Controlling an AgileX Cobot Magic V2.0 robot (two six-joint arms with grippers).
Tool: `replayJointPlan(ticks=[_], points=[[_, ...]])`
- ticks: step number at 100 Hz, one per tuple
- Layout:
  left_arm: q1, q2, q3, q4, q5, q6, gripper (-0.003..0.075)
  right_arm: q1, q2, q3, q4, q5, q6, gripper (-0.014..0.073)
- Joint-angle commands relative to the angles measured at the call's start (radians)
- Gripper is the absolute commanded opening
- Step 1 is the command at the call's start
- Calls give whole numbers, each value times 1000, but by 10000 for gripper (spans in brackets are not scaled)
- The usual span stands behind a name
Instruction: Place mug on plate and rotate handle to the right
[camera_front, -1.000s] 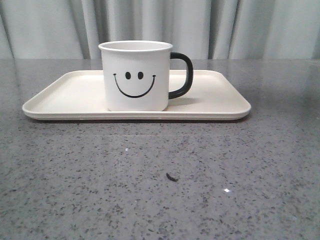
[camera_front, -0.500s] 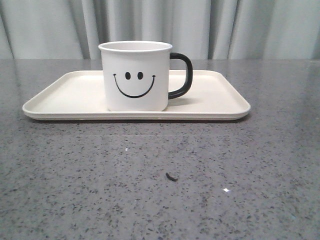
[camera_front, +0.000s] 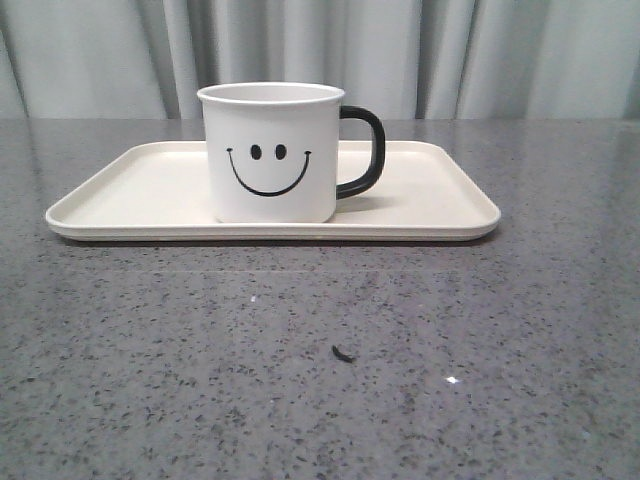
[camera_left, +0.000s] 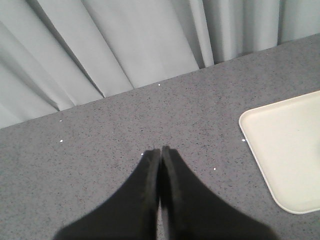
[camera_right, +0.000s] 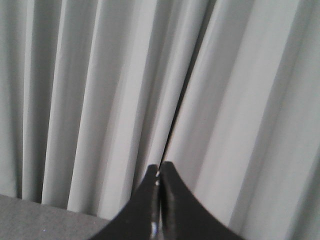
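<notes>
- mug (camera_front: 270, 152) stands upright on the plate (camera_front: 130, 195), a bit left of plate centre, smiley face toward the front camera; looks like the task's end state.
- handle (camera_front: 364, 150) sticks out to the right in the front view, clear of the plate rim, so the rotation reads as done.
- plate lies flat on the grey speckled table (camera_front: 320, 380), long side across the view; mug base fully inside the raised rim, nothing else on it.
- left end effector (camera_left: 160, 152): fingers pressed together, holding nothing, hanging over bare table with the plate corner (camera_left: 280, 145) off to one side, well apart from the mug; probably parked since there is nothing left to grip.
- right end effector (camera_right: 159, 170): fingers also pressed together and empty, aimed at the curtain (camera_right: 100, 90); mug and plate not in its view, so its spot relative to them cannot be told.
- small dark speck (camera_front: 343, 353) on the table in front of the plate, too small to identify, maybe a crumb.
- nothing stands in the way of mug or handle; neither arm shows in the front view.
</notes>
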Motion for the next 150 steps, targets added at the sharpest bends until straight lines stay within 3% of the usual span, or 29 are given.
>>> replayJointPlan(ticks=[1, 22, 40, 131, 141, 150], points=[[-3, -47, 61, 20, -114, -58, -19, -5, -58, 96, -35, -97, 53, -61], [-3, -168, 294, 20, -245, -141, -19, -5, -204, 283, -35, -94, 56, -61], [-3, -228, 421, 8, -326, -147, -19, -5, -254, 340, -43, -65, 56, -61], [-3, -230, 431, -3, -329, -147, -19, -5, -253, 340, -43, -30, 56, -61], [-3, -230, 459, -5, -371, -147, -19, -5, -253, 340, -43, -30, 56, -61], [37, -254, 550, 3, -520, -147, -19, -5, -253, 340, -43, -30, 56, -61]])
